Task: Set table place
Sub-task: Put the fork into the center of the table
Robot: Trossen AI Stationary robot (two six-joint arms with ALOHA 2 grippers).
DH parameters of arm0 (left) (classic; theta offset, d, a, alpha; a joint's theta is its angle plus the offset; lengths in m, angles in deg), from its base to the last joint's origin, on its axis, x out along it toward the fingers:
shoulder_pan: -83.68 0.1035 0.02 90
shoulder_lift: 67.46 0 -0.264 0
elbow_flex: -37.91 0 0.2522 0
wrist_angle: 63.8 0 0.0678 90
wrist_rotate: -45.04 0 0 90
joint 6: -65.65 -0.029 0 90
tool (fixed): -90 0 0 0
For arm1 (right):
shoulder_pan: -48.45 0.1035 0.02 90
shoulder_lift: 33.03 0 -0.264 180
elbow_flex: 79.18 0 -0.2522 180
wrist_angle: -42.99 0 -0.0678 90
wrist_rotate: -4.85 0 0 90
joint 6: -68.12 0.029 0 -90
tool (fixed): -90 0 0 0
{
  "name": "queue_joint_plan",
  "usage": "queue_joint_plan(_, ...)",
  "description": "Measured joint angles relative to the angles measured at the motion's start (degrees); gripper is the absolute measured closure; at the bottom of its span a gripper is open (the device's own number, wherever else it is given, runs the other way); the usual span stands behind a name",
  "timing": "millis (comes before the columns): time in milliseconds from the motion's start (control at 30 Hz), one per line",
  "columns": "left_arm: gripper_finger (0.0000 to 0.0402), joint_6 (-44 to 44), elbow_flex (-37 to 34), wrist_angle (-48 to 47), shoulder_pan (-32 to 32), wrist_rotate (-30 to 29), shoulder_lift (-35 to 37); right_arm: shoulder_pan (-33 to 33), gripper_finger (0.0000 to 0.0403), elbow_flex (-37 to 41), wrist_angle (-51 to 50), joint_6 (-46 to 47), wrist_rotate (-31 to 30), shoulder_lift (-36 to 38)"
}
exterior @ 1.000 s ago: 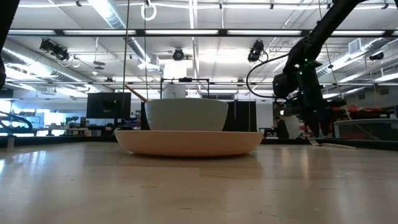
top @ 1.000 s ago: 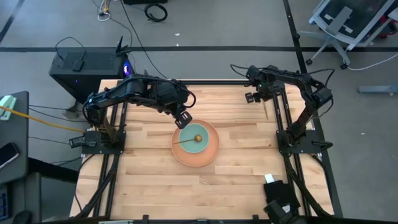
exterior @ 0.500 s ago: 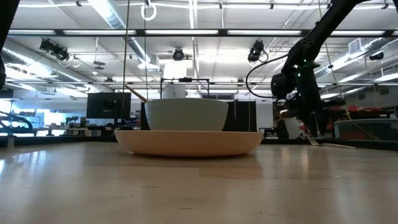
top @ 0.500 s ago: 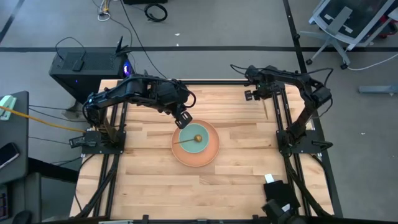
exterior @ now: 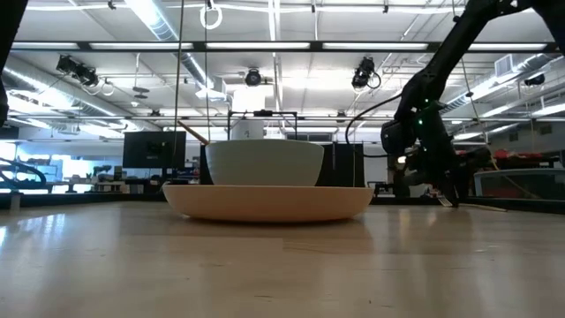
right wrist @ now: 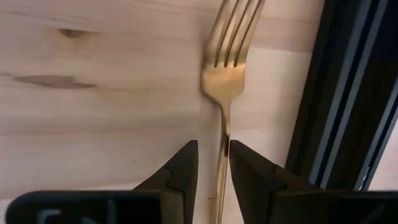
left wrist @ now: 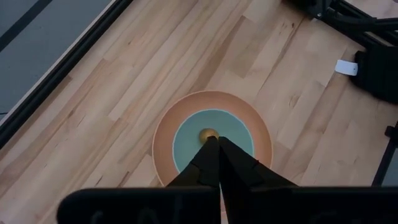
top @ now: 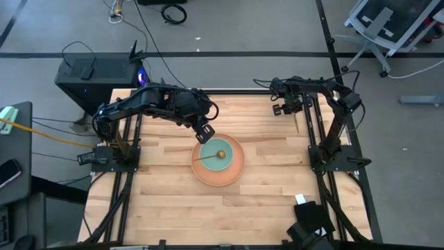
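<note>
A salmon-orange plate (top: 236,170) lies at the middle of the wooden table (top: 166,201). A pale teal bowl (top: 214,163) stands on it, with a gold spoon (top: 208,157) lying in it, handle leaning on the rim (exterior: 193,133). My left gripper (top: 204,134) hovers shut and empty over the bowl's far left rim; the bowl and spoon head (left wrist: 208,133) show past it (left wrist: 211,144). A gold fork (right wrist: 226,68) lies flat near the table's far right rail (top: 298,122). My right gripper (right wrist: 214,163) is low over it, narrowly open, fingers on either side of the fork's handle.
A black pouch with a white tag (top: 309,223) lies at the table's near right corner. The black rail (right wrist: 348,93) runs close beside the fork. Bare wood lies left and right of the plate.
My right gripper has gone a little down and toward the table's left, closer to the fork. The plate, bowl, spoon and fork have stayed where they were.
</note>
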Motion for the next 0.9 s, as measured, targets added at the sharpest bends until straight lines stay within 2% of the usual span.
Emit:
queue_joint_plan(200, 0.0383, 0.1, 0.0, 0.2, 0.0, 0.0, 0.0, 0.0, 0.0331, -0.2, -0.1, -0.5, 0.1, -0.4)
queue_joint_plan(433, 0.0382, -1.3, 0.0, 1.6, -0.1, 0.0, 0.0, -0.3, 0.0396, -0.2, -0.2, -6.3, 7.4, 1.7)
queue_joint_plan(633, 0.0396, -1.4, 0.0, 1.7, -0.1, 0.0, 0.0, -0.3, 0.0394, -0.2, -0.5, -6.4, 11.4, 1.8)
queue_joint_plan(800, 0.0379, -1.5, 0.0, 1.7, -0.1, 0.0, 0.0, 1.6, 0.0397, -0.3, -1.4, -5.5, 18.5, 1.9)
queue_joint_plan(900, 0.0377, -1.6, 0.0, 1.7, -0.1, 0.0, 0.0, 3.6, 0.0396, -0.2, -2.5, -3.7, 19.9, 1.9)
